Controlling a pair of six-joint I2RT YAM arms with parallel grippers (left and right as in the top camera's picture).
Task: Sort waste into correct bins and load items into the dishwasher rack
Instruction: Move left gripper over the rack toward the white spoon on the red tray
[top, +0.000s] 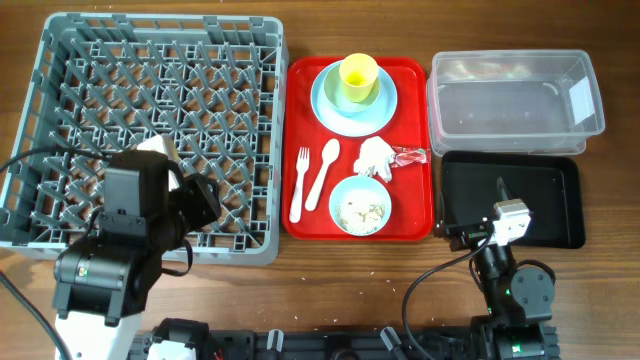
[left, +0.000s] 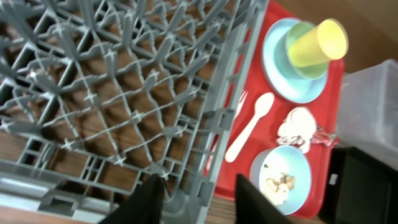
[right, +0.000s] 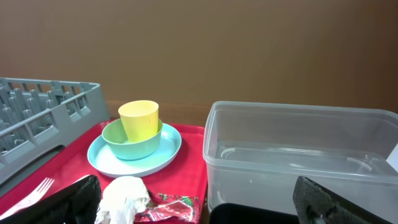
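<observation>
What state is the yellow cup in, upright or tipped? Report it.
Upright: the yellow cup stands mouth-up inside a bowl on the plate.

Lab test bench: wooden table (top: 350, 275), bare wall (right: 249, 43).

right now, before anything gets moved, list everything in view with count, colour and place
dishwasher rack: 1, grey, table's left
serving tray: 1, red, centre
plate: 1, pale blue, tray's far end
green bowl: 1, pale green, on the plate
cup: 1, yellow, in the green bowl
blue bowl: 1, pale blue, tray's near end
food scraps: small heap, whitish, in the blue bowl
fork: 1, white, tray's left side
spoon: 1, white, beside the fork
napkin: 1, white, crumpled, mid-tray
wrapper: 1, red and clear, right of the napkin
tub: 1, clear, far right
black tray: 1, black, near right
left gripper: open, over the rack's near edge
right gripper: open, over the black tray
</observation>
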